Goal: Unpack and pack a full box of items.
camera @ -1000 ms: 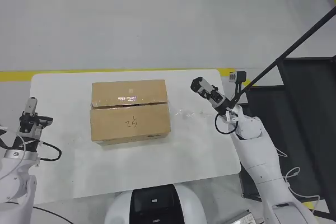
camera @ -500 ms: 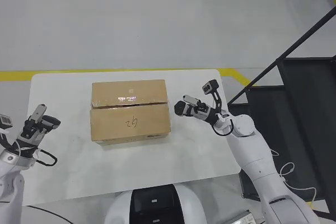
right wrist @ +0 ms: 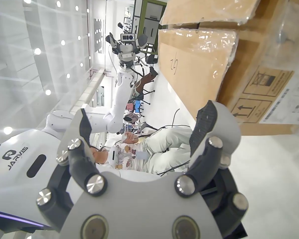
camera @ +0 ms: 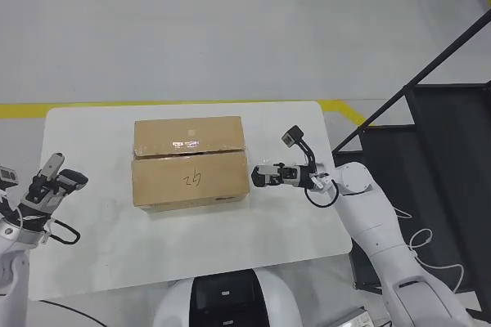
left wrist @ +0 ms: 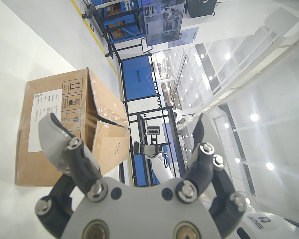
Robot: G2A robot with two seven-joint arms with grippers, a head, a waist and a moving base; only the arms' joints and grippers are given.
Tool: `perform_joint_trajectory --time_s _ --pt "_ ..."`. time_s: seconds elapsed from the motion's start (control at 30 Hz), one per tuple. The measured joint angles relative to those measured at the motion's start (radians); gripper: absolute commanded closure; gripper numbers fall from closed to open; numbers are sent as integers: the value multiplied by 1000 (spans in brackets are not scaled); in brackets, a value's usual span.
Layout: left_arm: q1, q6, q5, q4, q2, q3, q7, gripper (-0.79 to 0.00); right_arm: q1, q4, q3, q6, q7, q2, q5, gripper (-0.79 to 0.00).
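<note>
A brown cardboard box [camera: 190, 162] stands in the middle of the white table [camera: 286, 225], its two top flaps closed along a taped seam and a number handwritten on the nearer flap. The same box [left wrist: 64, 115] appears in the left wrist view and the box [right wrist: 214, 50] fills the far side of the right wrist view. My right gripper [camera: 257, 175] is open and hovers just beside the box's right end, pointing at it. At the table's left edge my left gripper [camera: 59, 175] is open and empty, well apart from the box.
A dark metal rack [camera: 442, 139] stands right of the table. A yellow floor line [camera: 16, 109] runs behind the table. Bare tabletop lies in front of the box and on both sides.
My right gripper swung down from the table's far right corner and leftward to the box's right end. My left gripper turned and shifted slightly toward the table's front.
</note>
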Motion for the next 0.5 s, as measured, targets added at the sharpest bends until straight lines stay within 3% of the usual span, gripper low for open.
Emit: perform_joint_trajectory --time_s 0.5 --pt "0 0 0 0 0 0 0 -785 -5 -9 -3 3 -22 1 -12 -785"
